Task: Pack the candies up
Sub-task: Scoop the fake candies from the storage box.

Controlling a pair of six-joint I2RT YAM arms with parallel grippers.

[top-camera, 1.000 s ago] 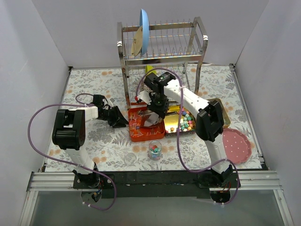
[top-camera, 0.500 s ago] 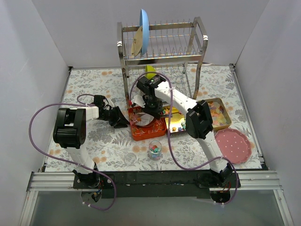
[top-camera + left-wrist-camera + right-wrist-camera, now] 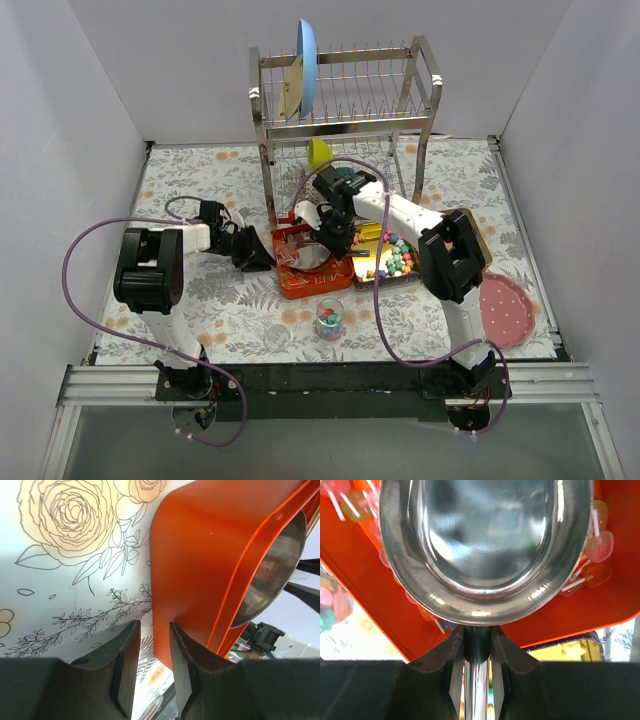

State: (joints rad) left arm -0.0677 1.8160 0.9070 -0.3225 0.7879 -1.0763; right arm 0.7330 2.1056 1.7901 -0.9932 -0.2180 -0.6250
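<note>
The right gripper (image 3: pixel 477 680) is closed on the handle of a steel scoop (image 3: pixel 485 545). Both fingers press the shaft just below the bowl, and the bowl points away from the wrist. No candy shows on the face of the bowl turned to the wrist camera. The bowl hangs over the orange tray (image 3: pixel 615 605), in which lollipops (image 3: pixel 599 547) on white sticks lie around and beneath it. The left gripper (image 3: pixel 152 670) stands at the tray's left side with its fingers narrowly apart. Both fingers are outside the tray, close to its outer wall (contact cannot be confirmed from the wrist view). The candies (image 3: pixel 397 262) lie as a loose, mixed-colour heap in the metal tin (image 3: pixel 390 284), which touches the tray's right side. A smaller portion already sits in the small clear glass (image 3: pixel 330 318), on the floral tablecloth (image 3: pixel 75 580) near the front of the tray. The candies are tiny, hard-looking lumps, so each should be light, free-rolling and likely to scatter or bounce if tipped quickly. They are too small for a direct finger grip, so collect them by sliding the scoop under the heap. Keep the grip on the handle, keep the bowl level in transit, and tip slowly over the narrow mouth of the glass. The glass looks light and could topple if the scoop strikes it.
</note>
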